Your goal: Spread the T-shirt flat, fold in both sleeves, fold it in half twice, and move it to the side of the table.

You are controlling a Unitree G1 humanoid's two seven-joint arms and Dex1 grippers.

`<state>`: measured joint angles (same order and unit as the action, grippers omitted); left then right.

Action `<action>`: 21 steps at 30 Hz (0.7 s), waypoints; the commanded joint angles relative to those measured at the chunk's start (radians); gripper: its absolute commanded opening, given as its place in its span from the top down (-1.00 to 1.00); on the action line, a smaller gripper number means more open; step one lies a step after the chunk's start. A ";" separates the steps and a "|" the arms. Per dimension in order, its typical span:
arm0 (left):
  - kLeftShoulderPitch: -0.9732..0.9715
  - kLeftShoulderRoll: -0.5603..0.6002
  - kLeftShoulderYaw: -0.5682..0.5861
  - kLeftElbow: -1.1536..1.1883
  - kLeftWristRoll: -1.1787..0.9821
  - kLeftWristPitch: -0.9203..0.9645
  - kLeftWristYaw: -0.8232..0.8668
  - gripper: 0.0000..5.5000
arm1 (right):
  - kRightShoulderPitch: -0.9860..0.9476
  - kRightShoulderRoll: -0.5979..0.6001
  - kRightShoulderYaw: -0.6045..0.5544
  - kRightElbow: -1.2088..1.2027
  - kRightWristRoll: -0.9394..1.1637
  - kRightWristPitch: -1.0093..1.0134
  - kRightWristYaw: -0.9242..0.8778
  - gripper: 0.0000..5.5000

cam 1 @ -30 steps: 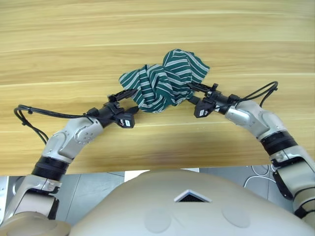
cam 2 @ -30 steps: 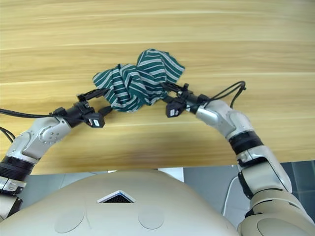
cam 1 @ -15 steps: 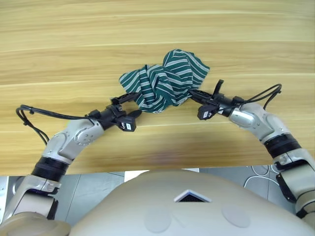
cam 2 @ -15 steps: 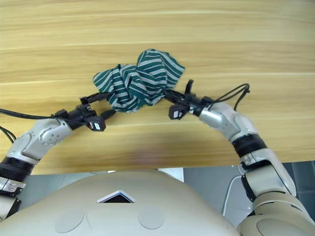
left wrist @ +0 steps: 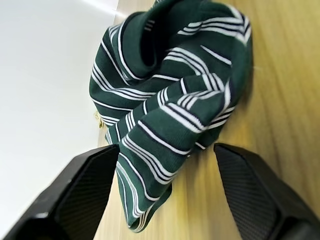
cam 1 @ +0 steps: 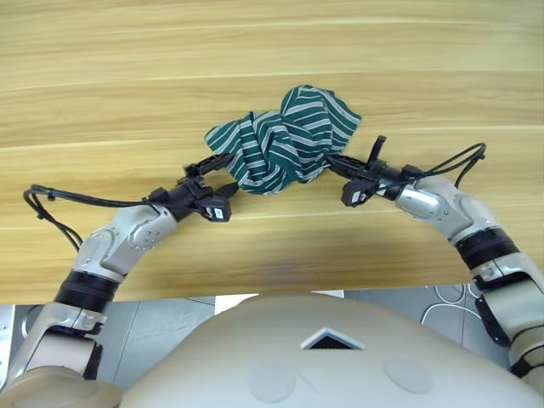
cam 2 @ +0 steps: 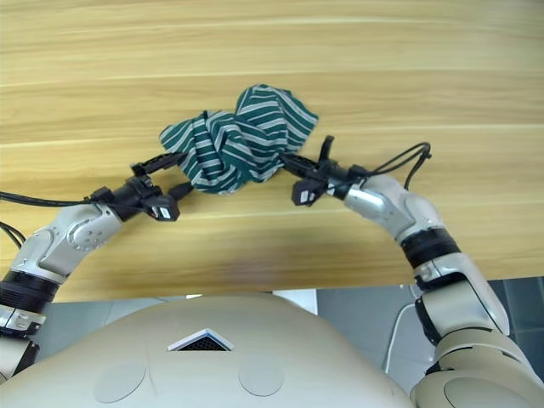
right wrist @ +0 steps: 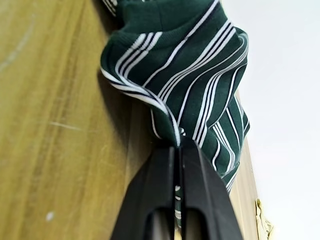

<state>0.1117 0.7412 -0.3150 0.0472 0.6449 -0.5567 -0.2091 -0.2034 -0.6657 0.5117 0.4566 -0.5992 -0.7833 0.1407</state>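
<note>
The T-shirt [cam 1: 285,140], dark green with white stripes, lies crumpled in a heap on the wooden table [cam 1: 127,76]. My left gripper [cam 1: 219,175] is open at the heap's near left edge. In the left wrist view its two fingers [left wrist: 85,190] stand on either side of the T-shirt [left wrist: 175,100], with a striped fold between them. My right gripper [cam 1: 330,159] is at the heap's near right edge. The right wrist view has this gripper [right wrist: 177,145] shut on a fold of the T-shirt [right wrist: 185,75].
Bare wood stretches to the left, to the right and beyond the heap. The table's near edge [cam 1: 280,289] runs just under my forearms. Black cables [cam 1: 76,200] loop off both wrists.
My right gripper has turned and shut on the shirt's near right edge. My left gripper moved only slightly at the shirt's left edge, staying open.
</note>
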 commanded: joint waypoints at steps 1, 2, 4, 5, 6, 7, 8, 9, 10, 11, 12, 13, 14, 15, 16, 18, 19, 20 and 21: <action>0.001 0.002 0.013 -0.021 -0.007 -0.012 -0.003 -0.30 | 0.042 0.018 0.052 0.102 -0.081 0.046 0.024 0.99; -0.009 -0.008 0.018 -0.014 -0.007 -0.015 0.010 -0.30 | 0.038 0.022 0.054 0.109 -0.083 0.044 0.021 0.99; -0.029 -0.025 0.024 0.004 0.004 -0.016 0.036 -0.30 | 0.034 0.028 0.058 0.121 -0.087 0.039 0.017 0.99; -0.035 -0.032 0.025 0.009 0.008 -0.019 0.047 -0.30 | 0.033 0.029 0.059 0.126 -0.088 0.037 0.015 0.99; -0.039 -0.036 0.026 0.012 0.011 -0.023 0.056 -0.30 | 0.032 0.029 0.061 0.131 -0.089 0.034 0.012 0.99; -0.041 -0.040 0.027 0.012 0.013 -0.025 0.064 -0.30 | 0.033 0.029 0.062 0.135 -0.089 0.033 0.010 0.99; -0.043 -0.042 0.028 0.012 0.015 -0.027 0.070 -0.30 | 0.034 0.028 0.063 0.139 -0.089 0.032 0.008 0.99; -0.044 -0.044 0.030 0.013 0.017 -0.029 0.078 -0.30 | 0.034 0.028 0.065 0.143 -0.089 0.030 0.006 0.99; -0.042 -0.046 0.036 0.009 0.014 -0.030 0.086 -0.30 | 0.033 0.029 0.066 0.147 -0.088 0.029 0.005 0.99; -0.043 -0.047 0.042 0.005 0.010 -0.032 0.094 -0.30 | 0.033 0.030 0.066 0.151 -0.089 0.029 0.003 0.99; -0.044 -0.048 0.046 0.002 0.004 -0.034 0.098 -0.30 | 0.033 0.031 0.067 0.154 -0.089 0.028 0.002 0.99; -0.045 -0.050 0.048 0.001 0.000 -0.036 0.100 -0.22 | 0.031 0.032 0.068 0.158 -0.090 0.028 0.001 1.00; -0.045 -0.053 0.045 0.004 -0.005 -0.040 0.099 -0.14 | 0.029 0.033 0.069 0.160 -0.090 0.027 0.000 1.00; -0.045 -0.056 0.039 0.009 -0.009 -0.044 0.093 -0.08 | 0.027 0.034 0.070 0.162 -0.091 0.025 -0.001 1.00; -0.046 -0.058 0.031 0.017 -0.010 -0.048 0.087 -0.01 | 0.026 0.034 0.071 0.164 -0.092 0.024 -0.002 1.00; -0.044 -0.063 0.019 0.030 -0.012 -0.051 0.073 0.11 | 0.023 0.034 0.073 0.166 -0.092 0.021 -0.003 1.00; -0.043 -0.065 0.014 0.036 -0.012 -0.051 0.067 0.15 | 0.022 0.033 0.073 0.166 -0.092 0.019 -0.003 1.00; -0.044 -0.066 0.009 0.045 -0.009 -0.050 0.061 0.22 | 0.023 0.033 0.073 0.165 -0.091 0.018 -0.003 1.00; -0.046 -0.066 0.003 0.053 -0.006 -0.050 0.055 0.27 | 0.024 0.032 0.072 0.165 -0.090 0.017 -0.003 1.00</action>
<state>0.0774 0.6766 -0.3014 0.0832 0.6379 -0.6076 -0.1344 -0.2411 -0.6392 0.5225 0.5406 -0.5993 -0.8302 0.0908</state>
